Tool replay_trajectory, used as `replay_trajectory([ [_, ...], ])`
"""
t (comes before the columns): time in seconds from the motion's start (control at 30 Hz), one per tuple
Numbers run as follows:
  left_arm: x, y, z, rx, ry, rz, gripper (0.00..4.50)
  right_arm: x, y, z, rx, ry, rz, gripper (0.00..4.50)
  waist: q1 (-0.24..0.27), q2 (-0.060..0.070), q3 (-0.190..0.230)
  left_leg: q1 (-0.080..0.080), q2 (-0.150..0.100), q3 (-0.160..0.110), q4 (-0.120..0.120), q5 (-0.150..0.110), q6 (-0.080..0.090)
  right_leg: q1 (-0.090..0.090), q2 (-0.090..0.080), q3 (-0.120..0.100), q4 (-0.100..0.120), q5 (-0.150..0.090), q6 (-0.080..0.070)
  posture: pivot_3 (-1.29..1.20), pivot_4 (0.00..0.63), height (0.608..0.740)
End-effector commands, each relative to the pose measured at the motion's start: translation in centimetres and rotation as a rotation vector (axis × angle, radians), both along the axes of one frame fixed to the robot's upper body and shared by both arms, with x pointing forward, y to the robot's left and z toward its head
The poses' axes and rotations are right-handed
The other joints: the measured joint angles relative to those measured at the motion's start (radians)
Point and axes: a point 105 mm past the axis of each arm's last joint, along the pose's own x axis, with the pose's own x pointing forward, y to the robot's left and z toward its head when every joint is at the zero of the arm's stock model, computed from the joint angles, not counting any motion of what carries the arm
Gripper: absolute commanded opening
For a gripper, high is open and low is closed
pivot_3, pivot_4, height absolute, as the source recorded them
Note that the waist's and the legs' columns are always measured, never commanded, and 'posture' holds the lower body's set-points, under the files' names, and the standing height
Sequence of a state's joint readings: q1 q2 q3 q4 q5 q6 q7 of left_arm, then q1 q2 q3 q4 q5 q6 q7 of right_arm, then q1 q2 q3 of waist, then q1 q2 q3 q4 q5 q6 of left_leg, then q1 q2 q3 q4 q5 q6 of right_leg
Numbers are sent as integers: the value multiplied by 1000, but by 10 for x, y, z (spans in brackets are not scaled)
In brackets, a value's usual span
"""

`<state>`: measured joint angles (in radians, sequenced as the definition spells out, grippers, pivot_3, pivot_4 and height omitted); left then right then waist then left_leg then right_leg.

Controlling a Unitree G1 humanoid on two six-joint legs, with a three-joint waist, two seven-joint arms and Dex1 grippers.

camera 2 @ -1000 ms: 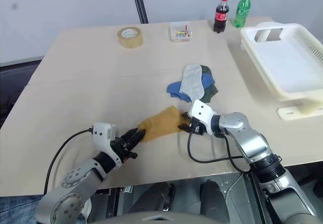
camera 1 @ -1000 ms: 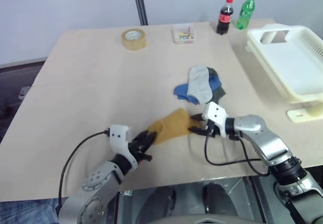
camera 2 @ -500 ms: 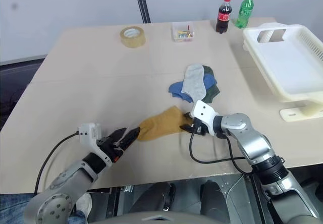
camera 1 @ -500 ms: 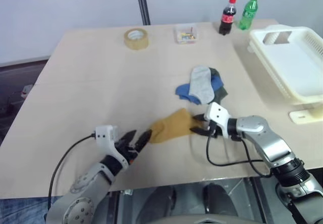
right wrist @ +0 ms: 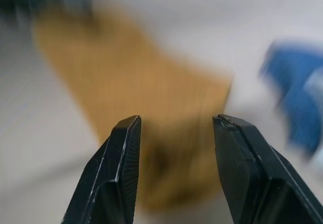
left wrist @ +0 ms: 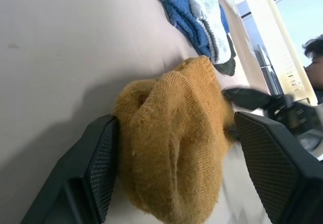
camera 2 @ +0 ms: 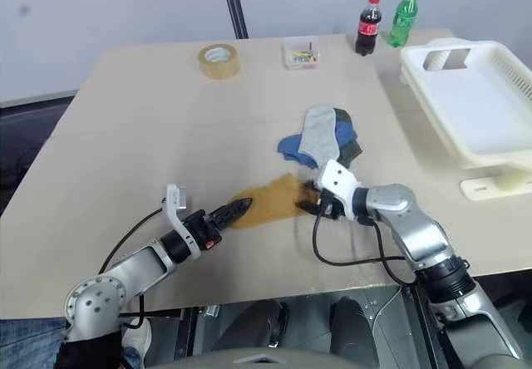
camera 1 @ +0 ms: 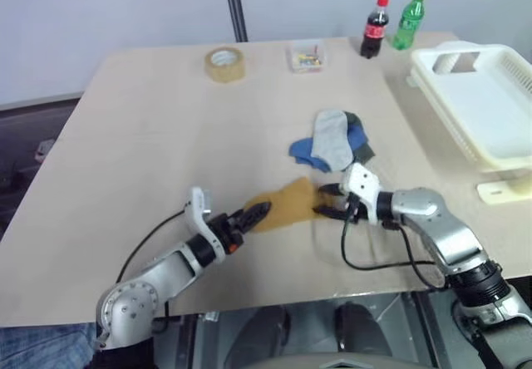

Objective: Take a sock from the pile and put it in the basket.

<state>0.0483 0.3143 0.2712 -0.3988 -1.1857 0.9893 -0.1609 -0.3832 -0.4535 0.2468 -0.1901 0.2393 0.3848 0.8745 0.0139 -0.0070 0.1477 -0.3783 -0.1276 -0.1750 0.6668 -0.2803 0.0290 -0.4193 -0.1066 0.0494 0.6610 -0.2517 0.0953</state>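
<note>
My left gripper gapes wide around the sock, my right gripper half-open at its far end; next, I must close.

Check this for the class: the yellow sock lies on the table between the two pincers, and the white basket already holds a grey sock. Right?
Not quite. The yellow sock does lie on the table between the pincers, but the white basket holds nothing; the grey sock is on the pile. The left eye view shows it.

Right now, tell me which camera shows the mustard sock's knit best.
The left wrist view: the sock sits close up between open fingers, its ribbing clear. The right wrist view shows it smeared beyond that gripper's fingers; the eye views show it small on the table.
</note>
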Motion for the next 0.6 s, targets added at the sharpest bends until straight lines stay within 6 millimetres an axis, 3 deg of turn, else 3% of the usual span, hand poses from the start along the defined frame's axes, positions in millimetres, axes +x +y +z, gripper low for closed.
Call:
replay_trajectory([
  [0.03,-1,1,-8,-12,44,-17,3716,-2,14,14,3,-118,55,2333,0,0,0,0,0,0,0,0,0,0,0,0,0,0,0,0,150,740],
  [0.2,-1,-4,-3,-56,26,-37,3716,6,26,-8,-92,-110,78,2333,0,0,0,0,0,0,0,0,0,0,0,0,0,0,0,0,150,740],
  [0.43,-5,-13,8,-124,-20,-66,3716,17,18,-39,-244,-43,47,2333,-2,0,0,0,-1,0,0,0,0,0,0,0,0,0,0,0,150,740],
  [0.6,-1,-23,24,-186,-89,-95,3716,15,22,-42,-237,-24,71,2333,-1,0,0,0,0,0,0,0,0,0,0,0,0,0,0,0,150,740],
])
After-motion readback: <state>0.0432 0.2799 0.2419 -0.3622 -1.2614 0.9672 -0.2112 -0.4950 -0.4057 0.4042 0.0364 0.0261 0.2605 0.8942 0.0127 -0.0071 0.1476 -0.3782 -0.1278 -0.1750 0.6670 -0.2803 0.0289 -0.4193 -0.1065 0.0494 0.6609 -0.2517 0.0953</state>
